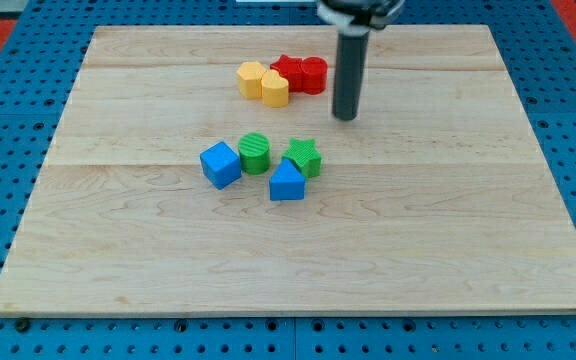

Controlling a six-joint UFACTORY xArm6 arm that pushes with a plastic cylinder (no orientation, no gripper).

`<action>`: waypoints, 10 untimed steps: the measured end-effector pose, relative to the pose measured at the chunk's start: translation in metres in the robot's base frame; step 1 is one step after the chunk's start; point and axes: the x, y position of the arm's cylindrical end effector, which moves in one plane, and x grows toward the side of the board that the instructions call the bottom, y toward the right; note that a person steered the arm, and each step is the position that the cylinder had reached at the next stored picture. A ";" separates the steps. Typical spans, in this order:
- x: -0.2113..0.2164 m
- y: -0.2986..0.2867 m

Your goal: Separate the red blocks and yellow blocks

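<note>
**benchbot_42:** Red and yellow are still jammed together near the view's top, a bit left of centre. The red star block [288, 71] and the red cylinder-like block [314, 75] sit side by side, touching. Pressed against their left side are two yellow blocks, the yellow hexagonal block [252, 78] and a yellow heart block [275, 89] just below and right of it. One tight clump of four, so I'd say the separating hasn't really begun.

**pusher_fan:** Where's the rod?

**benchbot_42:** My tip [345, 117] is on the wooden board [448, 250], just to the right of the red pair and a little lower, near but not touching. No jaws on this rig, so nothing to be apart or together; it's a bare dark rod, clamped on nothing.

**pusher_fan:** So pushing from that side shoves red into yellow?

**benchbot_42:** That's my read. A leftward push would only move the whole clump. I think the next move calls for getting the tip into the seam between the colours, probably from above or below, then driving the reds towards the view's right or the yellows left.

**pusher_fan:** Anything in the way?

**benchbot_42:** Lower down, well apart, there's a second group: a blue cube [220, 164], a green ridged cylinder [255, 152], a green star block [305, 157] and a blue triangular block [287, 182]. Pushing yellows downward risks mixing them in.
</note>
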 end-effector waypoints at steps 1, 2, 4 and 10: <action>-0.069 0.032; -0.109 -0.024; -0.089 -0.148; -0.011 -0.047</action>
